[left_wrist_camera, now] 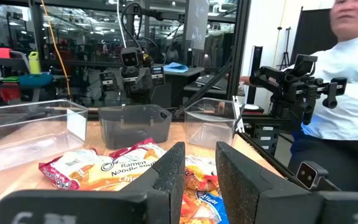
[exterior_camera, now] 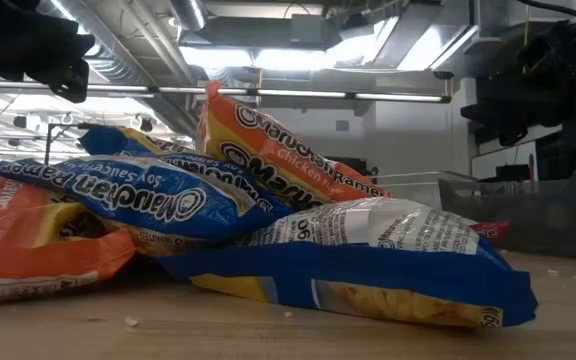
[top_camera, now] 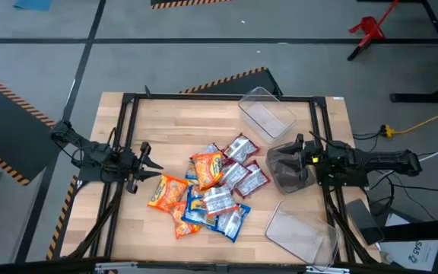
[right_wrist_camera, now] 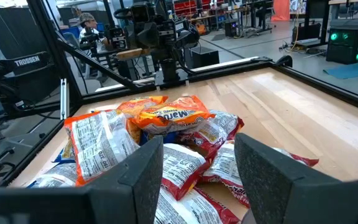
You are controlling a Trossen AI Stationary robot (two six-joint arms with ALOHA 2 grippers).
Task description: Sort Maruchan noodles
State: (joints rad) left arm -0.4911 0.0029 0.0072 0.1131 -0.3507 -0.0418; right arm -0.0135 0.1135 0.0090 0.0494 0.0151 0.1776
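Orange, blue & maroon Maruchan noodles (top_camera: 211, 192) piled mid-frame btwn both arms. Left gripper (top_camera: 152, 169) just left of pile, fingers slightly parted, holding nothing. Right gripper (top_camera: 293, 157) at right over dark grey tub (top_camera: 284, 173), parted, empty.

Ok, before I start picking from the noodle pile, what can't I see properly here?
- Packets low in the noodle pile: high view, covered by upper packets; exact count unclear.
- Dark grey tub inside: right gripper overhangs it.
- Near clear tub: glare on its walls.
- Low view: front blue packet blocks the lower pile behind.
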